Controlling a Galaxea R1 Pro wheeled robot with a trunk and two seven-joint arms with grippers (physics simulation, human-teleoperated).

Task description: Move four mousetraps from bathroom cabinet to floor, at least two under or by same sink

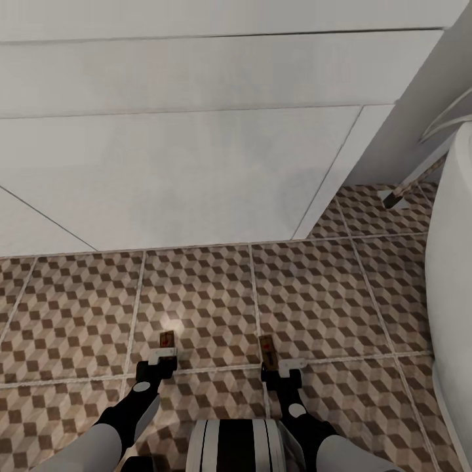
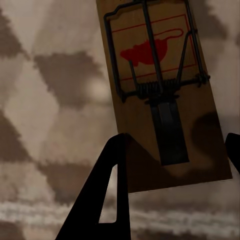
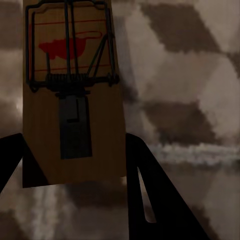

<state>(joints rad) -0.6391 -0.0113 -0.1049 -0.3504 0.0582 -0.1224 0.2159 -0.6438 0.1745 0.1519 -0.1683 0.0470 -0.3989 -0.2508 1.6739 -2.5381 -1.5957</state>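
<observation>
I see 2 mousetraps, each a small flat tan board with dark wire and a red mark. My left fingers grasp the left mousetrap by its end, low over the bathroom floor. My right fingers grasp the right mousetrap the same way. The floor has brown, beige and white cube tiles. The white bathroom sink stands just ahead.
</observation>
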